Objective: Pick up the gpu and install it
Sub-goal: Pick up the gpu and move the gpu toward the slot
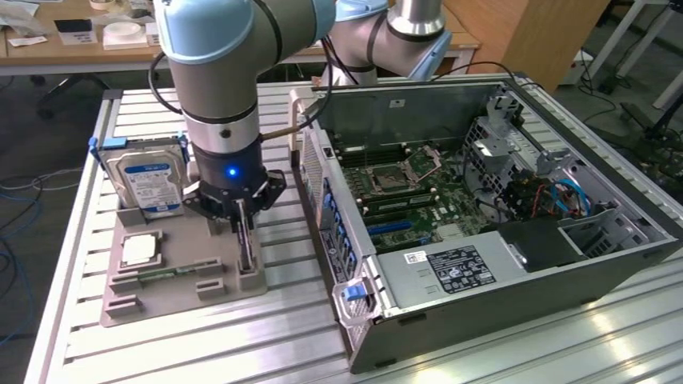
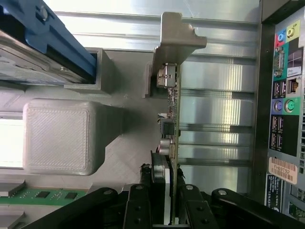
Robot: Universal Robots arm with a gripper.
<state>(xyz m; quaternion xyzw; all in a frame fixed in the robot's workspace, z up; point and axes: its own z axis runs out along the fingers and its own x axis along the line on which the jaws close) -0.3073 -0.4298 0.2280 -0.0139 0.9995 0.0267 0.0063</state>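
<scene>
The gpu [image 1: 248, 254] is a thin dark card standing on edge in a slot of the grey holder tray [image 1: 181, 292], on the exterior view's left of the open computer case [image 1: 481, 240]. My gripper [image 1: 237, 218] comes straight down over the card's upper edge. In the wrist view the gpu [image 2: 174, 109] shows edge-on, with its pale metal bracket [image 2: 177, 38] at the far end. My gripper [image 2: 167, 212] has its black fingers [image 2: 139, 205] on both sides of the board, shut on it. The card's lower edge still sits in the holder.
The tray also carries a silver hard drive with a blue label [image 1: 149, 172], a processor [image 1: 141, 250] and a green memory stick [image 1: 160, 274]. The case lies on its side with the motherboard [image 1: 411, 192] exposed. Its rear ports [image 2: 286, 95] face the tray, close beside the card.
</scene>
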